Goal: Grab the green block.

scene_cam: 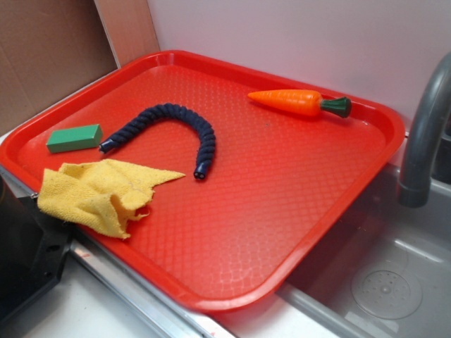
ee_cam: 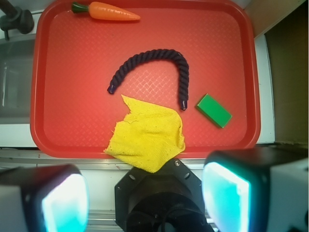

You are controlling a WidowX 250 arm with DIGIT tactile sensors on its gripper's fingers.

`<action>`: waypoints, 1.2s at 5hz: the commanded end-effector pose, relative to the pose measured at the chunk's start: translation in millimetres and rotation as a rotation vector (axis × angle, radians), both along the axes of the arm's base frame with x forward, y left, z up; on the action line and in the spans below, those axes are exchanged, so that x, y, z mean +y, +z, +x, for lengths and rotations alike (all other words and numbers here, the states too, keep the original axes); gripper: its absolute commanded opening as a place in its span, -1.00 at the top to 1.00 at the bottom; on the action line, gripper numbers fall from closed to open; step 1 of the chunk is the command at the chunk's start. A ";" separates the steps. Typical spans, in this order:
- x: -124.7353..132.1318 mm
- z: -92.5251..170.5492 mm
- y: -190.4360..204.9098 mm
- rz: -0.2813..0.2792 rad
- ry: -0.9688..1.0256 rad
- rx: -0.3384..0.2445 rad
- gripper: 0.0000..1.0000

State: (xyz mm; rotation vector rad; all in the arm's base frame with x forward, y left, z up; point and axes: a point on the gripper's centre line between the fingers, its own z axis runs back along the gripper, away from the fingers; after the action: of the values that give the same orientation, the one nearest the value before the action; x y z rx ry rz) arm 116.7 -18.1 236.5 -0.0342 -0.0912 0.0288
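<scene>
Resting on a red tray [scene_cam: 296, 211] beside a sink [scene_cam: 394, 282], the green block [ee_cam: 213, 110] lies beneath the spread pincer [ee_cam: 145, 203].

Taking the green block [ee_cam: 213, 110] as landmark: bare red tray [ee_cam: 145, 48] lies all round it, and open air above — nothing overhangs. The navy rope [ee_cam: 153, 65] ends just beside its inner corner, not touching. The yellow cloth [ee_cam: 147, 137] lies near, past that rope end; the tray's raised rim runs close along the block's outer side.
</scene>
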 end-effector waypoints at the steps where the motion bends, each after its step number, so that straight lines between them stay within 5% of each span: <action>1: 0.0 0.0 0.0 0.000 0.000 0.000 -1.00; 3: 39.3 3.9 -24.2 0.012 -0.177 -0.121 -1.00; 4: 59.6 14.5 -48.9 -0.042 -0.355 -0.165 -1.00; 6: 83.3 31.9 -87.3 0.035 -0.555 -0.182 -1.00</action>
State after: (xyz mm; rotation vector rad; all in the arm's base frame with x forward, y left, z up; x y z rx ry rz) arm 141.0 63.3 143.9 -0.0415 -0.2496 -0.5267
